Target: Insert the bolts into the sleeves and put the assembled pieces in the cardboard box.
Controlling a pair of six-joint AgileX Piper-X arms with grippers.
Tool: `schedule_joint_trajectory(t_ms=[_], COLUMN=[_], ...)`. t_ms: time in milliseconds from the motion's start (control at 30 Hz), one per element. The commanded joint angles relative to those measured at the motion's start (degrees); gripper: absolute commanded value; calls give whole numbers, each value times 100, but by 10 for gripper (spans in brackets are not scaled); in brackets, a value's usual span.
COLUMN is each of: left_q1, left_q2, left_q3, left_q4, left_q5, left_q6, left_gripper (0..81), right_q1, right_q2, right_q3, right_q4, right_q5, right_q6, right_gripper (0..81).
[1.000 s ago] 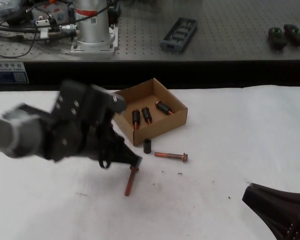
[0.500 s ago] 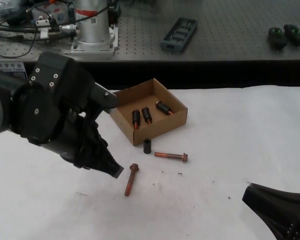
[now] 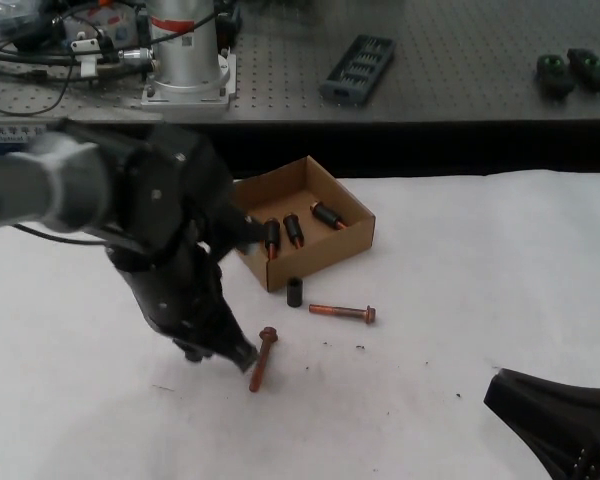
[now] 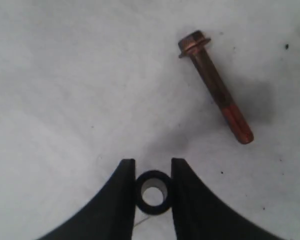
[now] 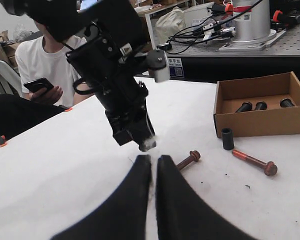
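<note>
Left wrist view: your left gripper [image 4: 151, 172] is clenched on a black sleeve [image 4: 153, 194], near the loose bolt [image 4: 215, 92] lying on the bench [image 4: 65, 75]. Misalign the bore and the bolt may skid away.

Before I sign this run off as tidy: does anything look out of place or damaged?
Nothing stands out. A bolt, a second bolt and a sleeve wait loose by the cardboard box; the left gripper holds a second sleeve. Only small dark specks mark the cloth.
</note>
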Motion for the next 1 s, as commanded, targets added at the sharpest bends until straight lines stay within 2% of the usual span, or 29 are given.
schedule_joint_trajectory(t_ms=[0,300,367,467,567,600,667,833,967], left_q1=[15,15,15,15,15,15,15,15,15], left_q2=[195,480,480,480,480,480,480,431,376], left_q3=[-175,-249,-249,-249,-249,-249,-249,-257,-268], left_q4=[290,113,99,99,99,109,164,251,251], left_q5=[-35,-35,-35,-35,-35,-35,-35,-104,-26], left_q6=[147,243,243,230,98,62,65,65,65], left_gripper=[6,3,35,202,457,498,492,383,373], right_q1=[11,11,11,11,11,11,11,11,11], right_q2=[-21,-21,-21,-21,-21,-21,-21,-21,-21], right_q3=[-47,-47,-47,-47,-47,-47,-47,-47,-47], right_q4=[9,9,9,9,9,9,9,9,9], right_q5=[17,17,17,17,17,17,17,17,17], right_q6=[9,9,9,9,9,9,9,9,9], right_gripper=[55,55,55,55,55,55,55,55,55])
